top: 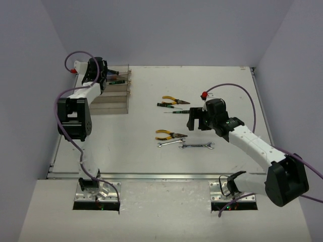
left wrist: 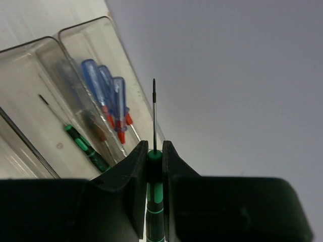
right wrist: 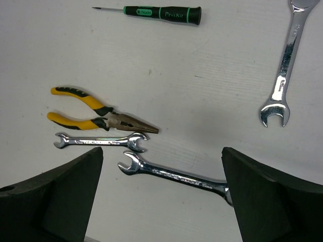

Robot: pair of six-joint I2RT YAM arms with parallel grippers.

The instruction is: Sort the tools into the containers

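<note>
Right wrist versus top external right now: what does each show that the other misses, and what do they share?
Right wrist only: a third wrench off to the right, unseen from above, and the lettering on the black-green screwdriver. Top external only: the left gripper at the bins, plus a second pair of pliers. Shared: the nearer pliers, the small wrench and the longer wrench.

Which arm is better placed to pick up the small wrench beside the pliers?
Right. The right gripper hangs open near that wrench, while the left gripper is shut on a screwdriver at the bins.
</note>
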